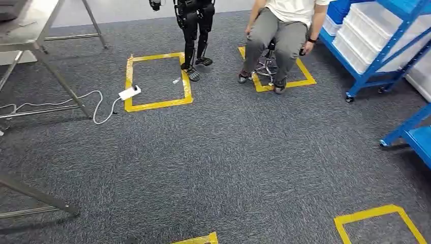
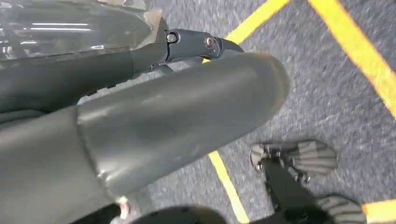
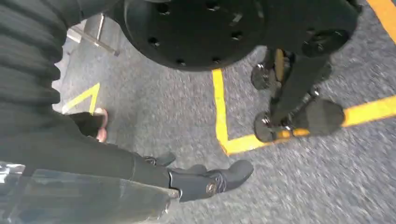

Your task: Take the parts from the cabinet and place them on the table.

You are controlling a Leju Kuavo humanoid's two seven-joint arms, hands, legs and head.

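Note:
A blue shelf rack (image 1: 387, 48) with white bins (image 1: 368, 28) stands at the far right. At the far left is a metal table (image 1: 28, 30) on slanted legs. No parts show on the floor. My left hand (image 2: 177, 116) hangs over grey carpet, its thick thumb and a dark finger (image 2: 196, 44) stretched out with nothing in them. My right hand (image 3: 93, 163) also hangs over the carpet, a dark finger (image 3: 210, 179) extended and nothing held.
A seated person (image 1: 282, 30) is on a stool beside the rack. Another black robot (image 1: 195, 35) stands at a yellow tape square (image 1: 157, 104). Near it lies a white power strip (image 1: 129, 92) with its cable. A second blue frame (image 1: 414, 133) is at the right edge, a metal leg (image 1: 35, 195) at the lower left.

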